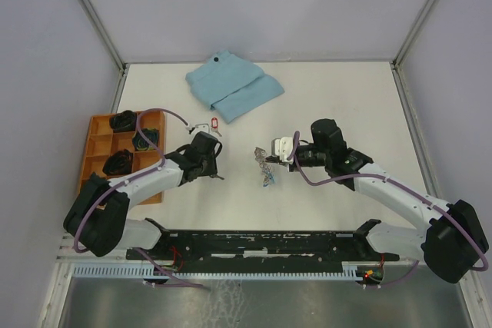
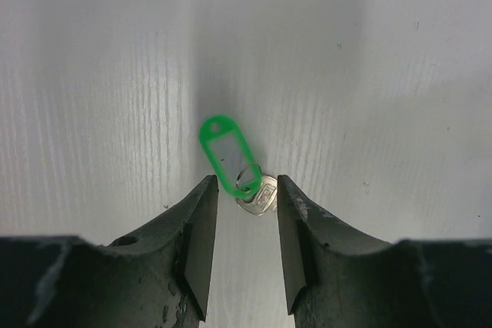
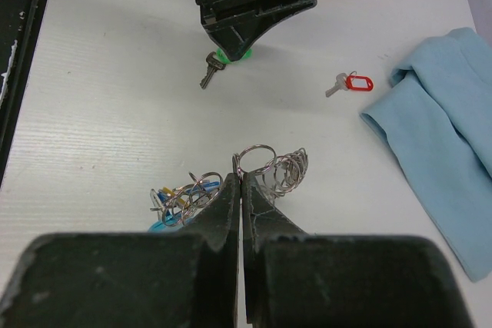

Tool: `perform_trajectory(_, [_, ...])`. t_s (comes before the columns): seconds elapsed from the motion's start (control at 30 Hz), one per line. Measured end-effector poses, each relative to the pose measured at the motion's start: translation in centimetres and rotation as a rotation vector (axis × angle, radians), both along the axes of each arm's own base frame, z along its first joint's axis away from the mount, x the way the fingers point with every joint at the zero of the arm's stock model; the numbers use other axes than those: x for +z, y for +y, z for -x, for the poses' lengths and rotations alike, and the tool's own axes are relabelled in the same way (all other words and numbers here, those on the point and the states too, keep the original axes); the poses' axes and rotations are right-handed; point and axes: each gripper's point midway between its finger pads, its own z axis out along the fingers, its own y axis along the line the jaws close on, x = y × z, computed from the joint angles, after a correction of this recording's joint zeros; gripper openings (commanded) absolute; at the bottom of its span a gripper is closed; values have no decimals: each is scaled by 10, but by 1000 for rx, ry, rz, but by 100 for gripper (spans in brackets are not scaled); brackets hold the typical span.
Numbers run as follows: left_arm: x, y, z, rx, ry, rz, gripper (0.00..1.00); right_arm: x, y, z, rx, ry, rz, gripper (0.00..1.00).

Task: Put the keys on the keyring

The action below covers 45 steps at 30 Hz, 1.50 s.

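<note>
Left gripper [image 2: 246, 183]: jaws partly open, lowered to the table [image 1: 346, 97], one finger on each side of the green-tagged key [image 2: 231, 160]. A gap shows on both sides, so no grip is confirmed.
Green-tagged key: flat on the table, with its metal head between the left fingertips and its tag pointing away from them. Not on the keyring.
Right gripper [image 3: 241, 182]: jaws fully closed. One round link of the keyring [image 3: 270, 170] stands upright at the fingertips and appears pinched there.
Keyring: a bunch of chain links held up above the table near its centre, just ahead of the right fingers and well apart from the green-tagged key.
Red-tagged key [image 3: 350, 83]: loose on the table, beside the cloth [image 3: 446, 128]. No tool is near it.
Blue-tagged key: not identifiable. Something blue is in the keyring bunch, but whether it is a tag or a strap cannot be told.
Progress: early, by judgement. No key is visibly threaded.
Remaining: grasp the green-tagged key, carry it to the held link and thread it, then repeat for the red-tagged key.
</note>
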Motion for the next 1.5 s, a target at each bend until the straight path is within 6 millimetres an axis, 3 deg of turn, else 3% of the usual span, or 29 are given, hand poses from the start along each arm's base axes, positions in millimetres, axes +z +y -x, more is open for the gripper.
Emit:
perform_trajectory(0.3, [-14,-4,-1,-11,50,-7,30,0,0,1,4,2,1,1])
perform_trajectory(0.6, [-15,-13,3,-40,74,30,14,1,-1,3,6,3,1,1])
perform_trajectory(0.77, [-15,-14,4,-47,80,39,11,1,0,3,8,3,0,1])
perform_trajectory(1.5, [-11,-31,-1,-83,62,109,19,2,-1,3,9,1,-2,1])
